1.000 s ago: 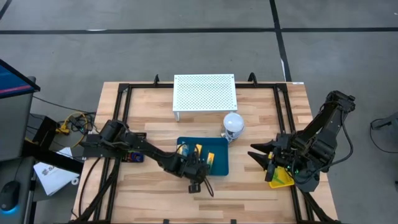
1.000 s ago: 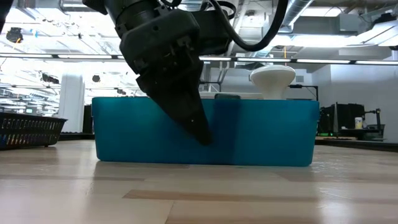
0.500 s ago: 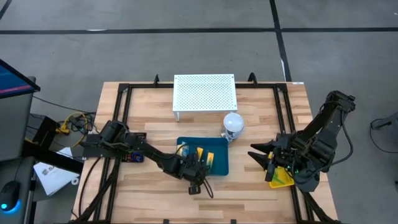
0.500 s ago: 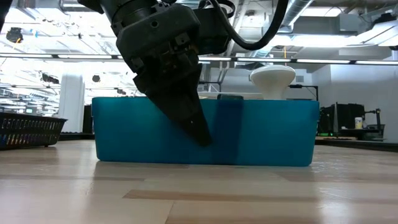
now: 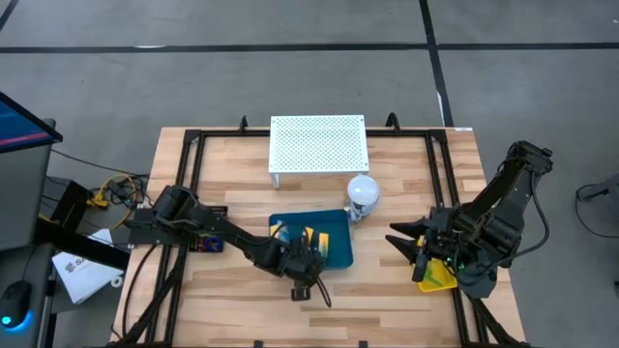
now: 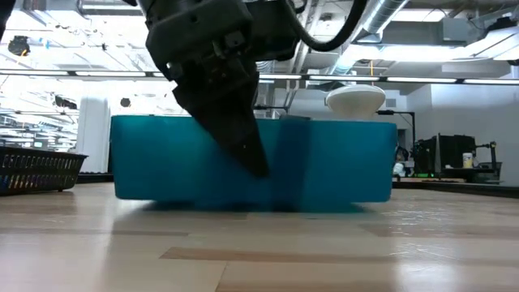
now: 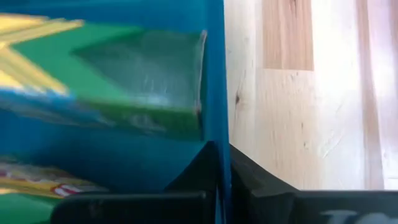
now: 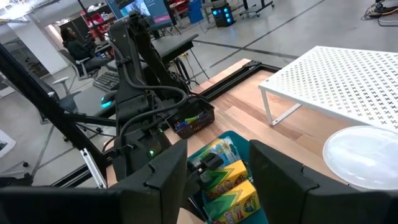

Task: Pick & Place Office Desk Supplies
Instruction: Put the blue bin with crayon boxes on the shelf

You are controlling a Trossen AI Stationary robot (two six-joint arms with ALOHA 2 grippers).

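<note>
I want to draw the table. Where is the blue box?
In the high view the blue box is held up at the front over the table's near middle, just in front of the white ball, with the left gripper shut on its front wall.

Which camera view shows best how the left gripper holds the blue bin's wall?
The left wrist view: the left gripper is shut on the blue bin wall, one finger each side. High view shows only position; low view only its outside; right wrist view, little.

This is a robotics lab or workshop in a large industrial hall, with a grey concrete floor marked by dark lines, exposed ducts under the ceiling, monitors, and a person seated at a desk.
</note>
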